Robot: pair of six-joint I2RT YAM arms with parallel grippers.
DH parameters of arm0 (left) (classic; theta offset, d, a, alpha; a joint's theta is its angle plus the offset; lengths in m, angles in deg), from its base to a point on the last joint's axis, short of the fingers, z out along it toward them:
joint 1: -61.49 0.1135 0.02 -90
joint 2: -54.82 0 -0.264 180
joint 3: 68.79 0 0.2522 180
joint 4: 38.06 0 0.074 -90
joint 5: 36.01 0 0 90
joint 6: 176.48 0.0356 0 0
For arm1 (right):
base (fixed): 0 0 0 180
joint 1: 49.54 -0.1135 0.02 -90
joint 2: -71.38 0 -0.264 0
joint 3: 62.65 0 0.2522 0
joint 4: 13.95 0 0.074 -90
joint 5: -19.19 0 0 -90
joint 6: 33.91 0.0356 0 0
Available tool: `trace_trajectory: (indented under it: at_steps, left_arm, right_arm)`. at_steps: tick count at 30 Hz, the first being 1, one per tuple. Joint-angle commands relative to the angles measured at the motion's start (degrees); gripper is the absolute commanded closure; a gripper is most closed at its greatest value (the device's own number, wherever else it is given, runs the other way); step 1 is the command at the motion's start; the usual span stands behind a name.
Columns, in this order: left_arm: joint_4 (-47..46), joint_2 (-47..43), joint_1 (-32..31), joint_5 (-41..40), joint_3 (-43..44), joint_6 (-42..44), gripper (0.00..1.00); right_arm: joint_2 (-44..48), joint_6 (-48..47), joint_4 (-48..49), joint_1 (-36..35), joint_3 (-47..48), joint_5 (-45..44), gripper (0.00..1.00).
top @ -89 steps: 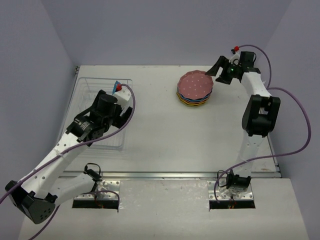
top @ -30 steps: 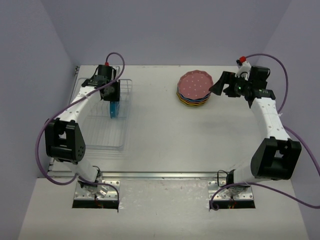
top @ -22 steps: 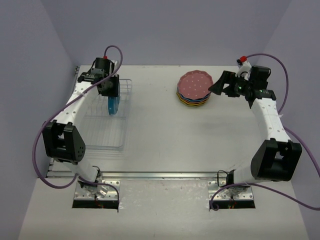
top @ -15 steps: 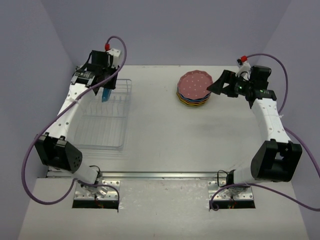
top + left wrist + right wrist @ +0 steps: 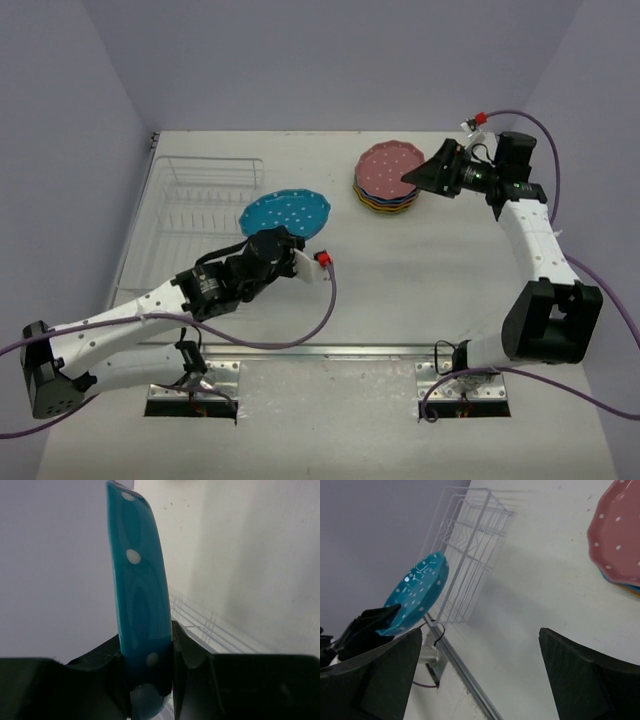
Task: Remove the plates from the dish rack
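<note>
My left gripper (image 5: 272, 238) is shut on the rim of a blue white-dotted plate (image 5: 288, 211), held face up above the table just right of the dish rack (image 5: 180, 195). In the left wrist view the blue plate (image 5: 140, 595) stands edge-on between the two black fingers (image 5: 192, 655). The silvery wire rack shows no plates in it. A stack of plates (image 5: 389, 180) with a pink one on top lies at the back centre. My right gripper (image 5: 420, 172) hangs open at the stack's right edge, holding nothing. The right wrist view shows the blue plate (image 5: 417, 592), the rack (image 5: 470, 555) and the pink plate (image 5: 620, 535).
Purple cables loop from both arms; the left one (image 5: 325, 300) trails over the table's near part. A metal rail (image 5: 330, 350) runs along the near table edge. Walls close in the back and both sides.
The left arm lifted the blue plate out of the rack, swung it right and toward the near side, and turned it from upright to face up. The right gripper shifted slightly left toward the stack.
</note>
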Motion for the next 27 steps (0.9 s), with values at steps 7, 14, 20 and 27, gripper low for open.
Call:
trace_trajectory:
  at_steps: [7, 14, 20, 27]
  left_arm:
    - [-32.8, -13.5, -18.4, -8.7, -21.6, 38.5, 1.0]
    - [-38.1, -12.2, -21.3, -8.0, -23.7, 41.8, 1.0]
    - [-40.6, -10.5, -22.0, -8.0, -23.4, 42.5, 1.0]
    - [-41.5, -9.1, -22.3, -10.3, -23.0, 41.4, 1.0]
  right_arm:
    - [1.2, 0.1, 2.7, -15.0, -7.3, 4.7, 0.01]
    - [-0.7, -7.0, -0.6, -22.7, -7.9, 3.2, 0.01]
    - [-3.5, -10.7, -2.7, -27.3, -7.2, 1.4, 0.02]
    - [-3.7, -11.0, -3.0, -28.9, -6.6, 2.5, 0.73]
